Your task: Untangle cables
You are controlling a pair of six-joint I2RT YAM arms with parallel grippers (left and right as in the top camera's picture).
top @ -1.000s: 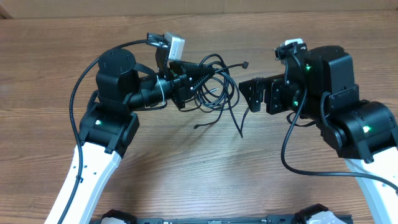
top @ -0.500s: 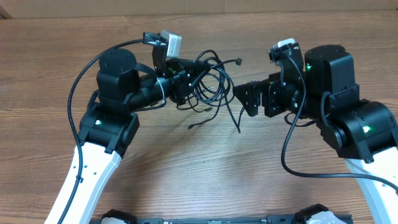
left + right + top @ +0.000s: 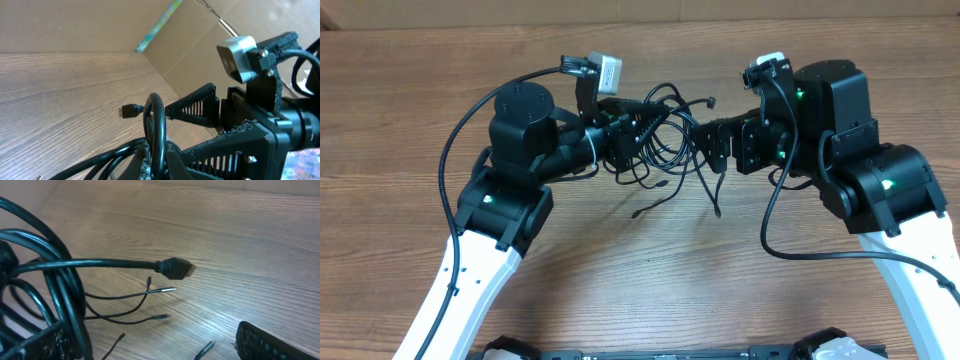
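The cables point(image 3: 665, 135) are thin black cords in a tangled bundle of loops, lifted between the two arms, with loose ends hanging above the table. My left gripper point(image 3: 628, 135) is shut on a loop of the bundle, and the left wrist view shows the cord point(image 3: 156, 125) pinched between its fingers point(image 3: 161, 161). My right gripper point(image 3: 717, 148) is open just right of the bundle. In the right wrist view its fingers point(image 3: 150, 347) are wide apart, cable loops point(image 3: 60, 285) lie against the left finger, and a plug end point(image 3: 175, 268) sticks out in front.
The wooden table point(image 3: 620, 260) is below the hanging cord ends point(image 3: 715, 205). A cardboard wall point(image 3: 650, 10) runs along the far edge. The thick black wires fixed to the arms point(image 3: 775, 215) hang beside each arm.
The right arm has moved left, up to the bundle's right side. The left arm has shifted slightly right with the bundle still in its grip.
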